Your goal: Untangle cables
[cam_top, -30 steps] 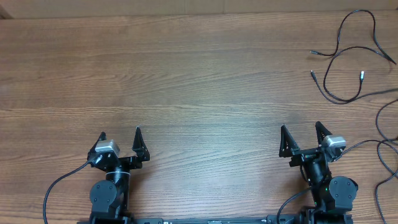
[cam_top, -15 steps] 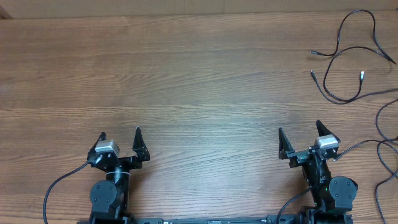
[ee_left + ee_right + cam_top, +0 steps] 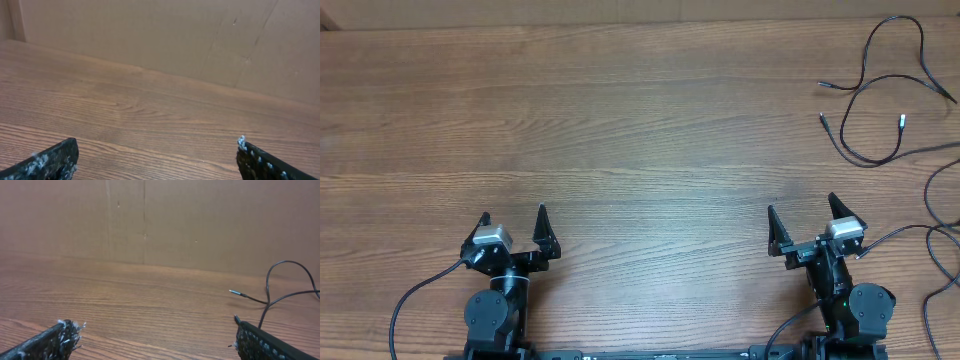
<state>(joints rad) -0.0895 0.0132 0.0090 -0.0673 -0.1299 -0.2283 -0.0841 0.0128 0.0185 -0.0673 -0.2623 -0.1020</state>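
Jaws of the left gripper are held wide apart at the near edge of the wooden table, and nothing is gripped between them. The right gripper is set beside it along the same edge, its jaws likewise spread and empty. Farther off, at the far right corner, the thin black cables are laid in loose loops that cross in places, well apart from both grippers. Three silvery plug tips are seen lying flat on the wood. Beyond the table, a brown cardboard wall is seen.
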